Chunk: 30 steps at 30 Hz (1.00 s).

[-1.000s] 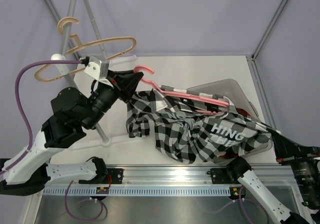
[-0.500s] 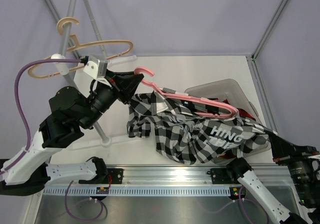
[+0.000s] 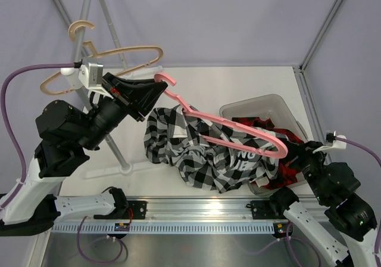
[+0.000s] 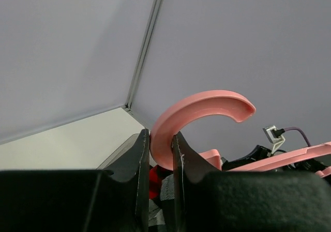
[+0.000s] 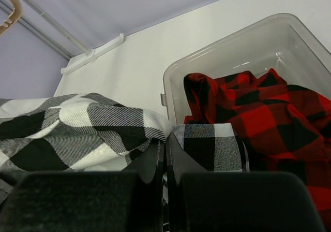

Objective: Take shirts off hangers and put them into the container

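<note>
Up swings the pink hanger (image 3: 282,151), hook clenched in the left gripper (image 4: 161,145), across the black-and-white shirt (image 3: 190,157) at centre frame. Right gripper (image 5: 165,157) pinches that shirt beside the container (image 3: 262,103), right, red shirt (image 5: 258,113) inside.

The pink hanger (image 4: 196,105) looked like smooth, glossy plastic. The black-and-white shirt (image 3: 178,151) and the red-and-black shirt (image 5: 269,113) were soft, matt woven flannel. The container (image 5: 248,40) was translucent, faintly glossy plastic, and the tabletop (image 3: 238,82) was matt white.
</note>
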### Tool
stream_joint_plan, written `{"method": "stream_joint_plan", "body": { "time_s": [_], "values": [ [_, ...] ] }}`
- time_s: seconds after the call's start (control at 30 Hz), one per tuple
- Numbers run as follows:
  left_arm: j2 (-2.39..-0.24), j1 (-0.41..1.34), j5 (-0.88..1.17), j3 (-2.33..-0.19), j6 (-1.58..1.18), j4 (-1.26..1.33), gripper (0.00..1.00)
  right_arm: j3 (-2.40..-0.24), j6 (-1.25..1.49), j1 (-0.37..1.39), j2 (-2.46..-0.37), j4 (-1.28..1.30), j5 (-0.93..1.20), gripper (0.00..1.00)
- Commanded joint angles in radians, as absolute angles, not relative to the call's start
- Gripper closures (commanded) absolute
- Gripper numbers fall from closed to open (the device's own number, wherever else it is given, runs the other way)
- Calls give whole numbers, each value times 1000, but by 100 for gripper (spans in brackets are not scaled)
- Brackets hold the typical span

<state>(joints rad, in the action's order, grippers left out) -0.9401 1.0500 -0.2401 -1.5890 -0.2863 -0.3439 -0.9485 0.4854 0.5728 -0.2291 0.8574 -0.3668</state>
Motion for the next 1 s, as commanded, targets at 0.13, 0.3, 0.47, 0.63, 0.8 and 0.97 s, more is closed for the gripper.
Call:
{"method": "stream_joint_plan", "body": {
  "time_s": [0.13, 0.3, 0.47, 0.63, 0.8, 0.97],
  "values": [
    [-945, 1045, -49, -1606, -394, -210, 100, -939, 433, 563, -342, 628, -244, 100],
    [-939, 1045, 23, -1591, -439, -221, 100, -951, 385, 563, -501, 473, -227, 100],
    [-908, 1045, 161, -1566, -453, -277, 100, -1038, 298, 565, -653, 356, -198, 100],
    [-838, 1045, 187, -1450, -454, -356, 100, -1219, 160, 578, -797, 313, -256, 100],
    [-752, 1046, 117, -1296, -463, -420, 100, -1513, -32, 578, -994, 344, -318, 100],
    [-675, 1045, 49, -1123, -483, -433, 100, -1973, -158, 577, -1223, 379, -325, 100]
  ]
}}
